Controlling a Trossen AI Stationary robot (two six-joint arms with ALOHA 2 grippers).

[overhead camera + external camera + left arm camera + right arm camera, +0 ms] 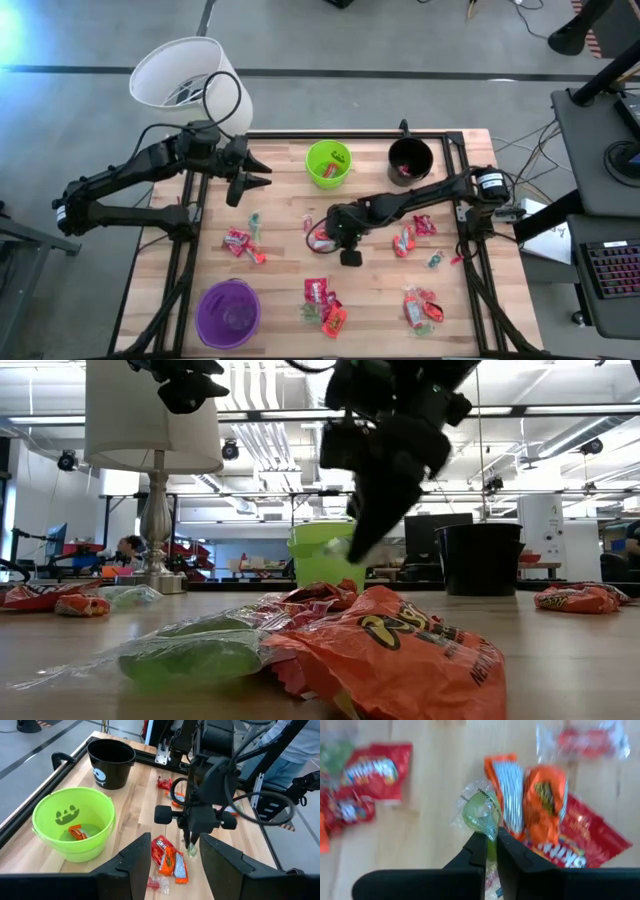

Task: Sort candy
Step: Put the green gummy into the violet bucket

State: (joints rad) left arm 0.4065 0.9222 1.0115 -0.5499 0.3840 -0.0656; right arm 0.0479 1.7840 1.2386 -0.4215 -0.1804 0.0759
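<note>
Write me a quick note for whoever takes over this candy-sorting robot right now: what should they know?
Right tool: shut on a green wrapped candy, lifted just above the table's middle.
Left tool: open, empty, waiting near the green cup.
Done: one orange candy lies in the green cup; something red shows in the black cup; the purple cup looks empty.
Left: most candies are still scattered across the table.

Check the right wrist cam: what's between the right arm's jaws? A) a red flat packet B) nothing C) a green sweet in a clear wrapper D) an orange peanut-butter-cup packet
C: in the right wrist view the right gripper has its jaws shut on the clear wrapper of a green sweet, with the orange packets lying beside it on the table, not held.
</note>
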